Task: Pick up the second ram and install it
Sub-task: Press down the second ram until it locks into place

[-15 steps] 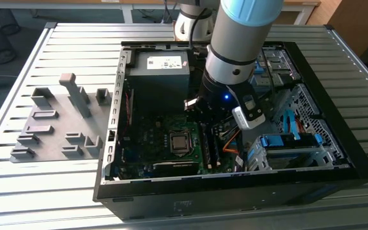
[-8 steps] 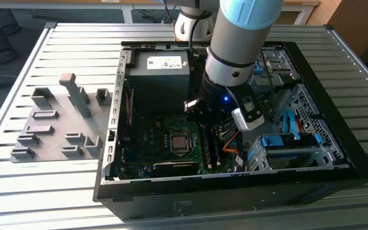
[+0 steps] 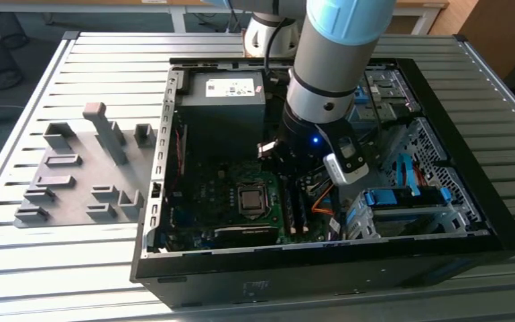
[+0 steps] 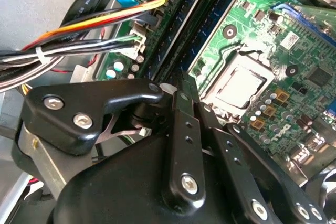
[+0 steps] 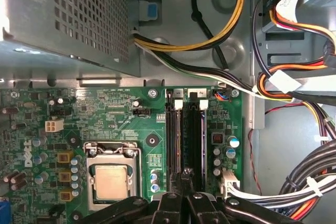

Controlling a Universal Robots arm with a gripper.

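Fingers [image 5: 181, 190] of the gripper [image 5: 181, 182] come together at their tips over the memory slots [image 5: 186, 140] of the motherboard [image 5: 115, 129]; we see them drawn nearly closed, with only a thin gap between them, though we cannot tell whether anything is clamped there. In both wrist views the second ram [image 5: 178, 137] reads as a thin strip standing in the slot nearer the processor socket [image 5: 111, 179], directly under the fingertips; whether the tips touch its edge we cannot tell. In the exterior view the arm [image 3: 334, 60] reaches down into the open computer case [image 3: 472, 201], its gripper [image 3: 295, 176] low over the board; grey holder blocks [image 3: 83, 174] sit on the slatted table [image 3: 25, 268] toward the exterior view's left.
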